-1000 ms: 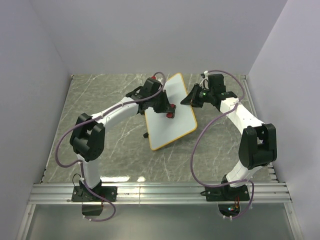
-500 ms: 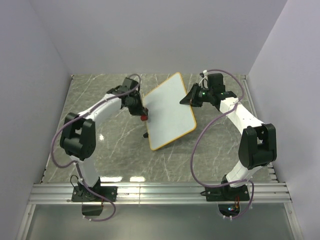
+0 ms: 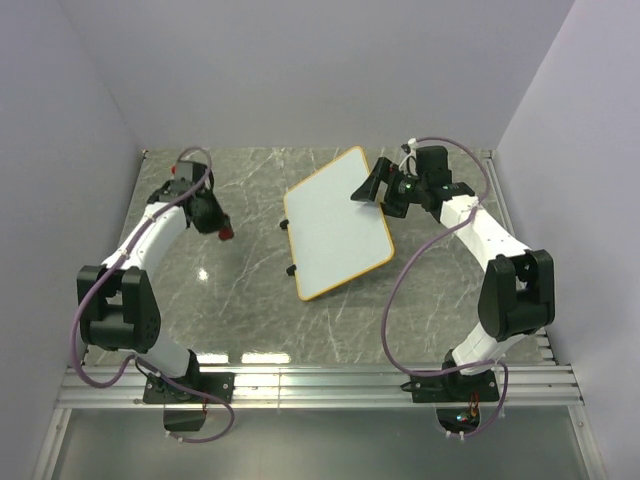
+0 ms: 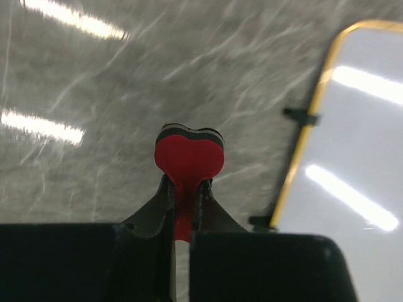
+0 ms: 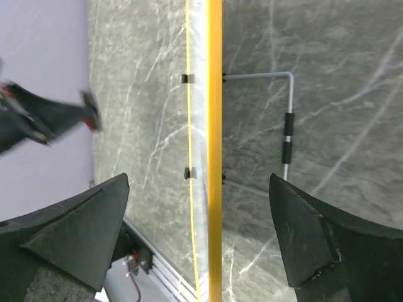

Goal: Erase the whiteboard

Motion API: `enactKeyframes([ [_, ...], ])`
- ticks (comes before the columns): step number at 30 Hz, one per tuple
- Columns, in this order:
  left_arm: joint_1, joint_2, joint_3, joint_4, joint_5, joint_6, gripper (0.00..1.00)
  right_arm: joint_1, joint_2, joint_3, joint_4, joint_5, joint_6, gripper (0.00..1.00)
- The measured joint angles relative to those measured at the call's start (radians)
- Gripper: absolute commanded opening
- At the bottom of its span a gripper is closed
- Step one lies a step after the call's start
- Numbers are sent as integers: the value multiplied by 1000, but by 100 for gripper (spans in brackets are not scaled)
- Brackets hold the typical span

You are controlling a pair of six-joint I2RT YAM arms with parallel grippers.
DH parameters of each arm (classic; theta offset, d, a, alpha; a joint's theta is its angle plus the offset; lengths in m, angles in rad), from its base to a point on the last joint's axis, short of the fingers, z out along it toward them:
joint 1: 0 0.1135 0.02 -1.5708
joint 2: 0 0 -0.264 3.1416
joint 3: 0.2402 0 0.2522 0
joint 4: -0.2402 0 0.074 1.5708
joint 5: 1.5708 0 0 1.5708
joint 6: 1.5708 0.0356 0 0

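Whiteboard point(image 3: 337, 225) blank, left claw point(image 4: 186, 186) pinching red eraser point(image 4: 189, 157), right claw point(image 5: 198, 182) wide open

no legible text, labels, brands, numbers or signs in any view, whiteboard point(image 3: 335, 225) face without writing

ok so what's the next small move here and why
Probably lower the left gripper and set the red eraser down on the table. The whiteboard shows no marks from above, the eraser sits clamped in that shut gripper well left of the board, and the right gripper stands open at the board's far edge, holding nothing.
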Motion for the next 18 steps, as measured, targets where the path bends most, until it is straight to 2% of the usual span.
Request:
enactKeyframes([
  [4,-5,5,-137,-6,-17,12,13,-3,-53,0,-44,69,-19,100],
  [8,-6,6,-225,8,-43,12,15,-18,-178,-26,-72,129,-35,100],
  [9,-6,6,-241,13,-49,12,19,-23,-212,-42,-75,140,-38,100],
  [11,-6,8,-263,27,-60,12,29,-38,-299,-100,-72,163,-44,100],
  [12,-7,11,-273,35,-63,13,43,-44,-342,-141,-64,174,-46,100],
  [14,-7,18,-289,53,-67,18,54,-53,-412,-217,-73,191,-48,100],
  [16,-7,24,-305,67,-71,22,69,-57,-463,-289,-78,201,-48,100],
  [18,-7,24,-315,71,-76,25,90,-60,-499,-357,-88,211,-48,100],
])
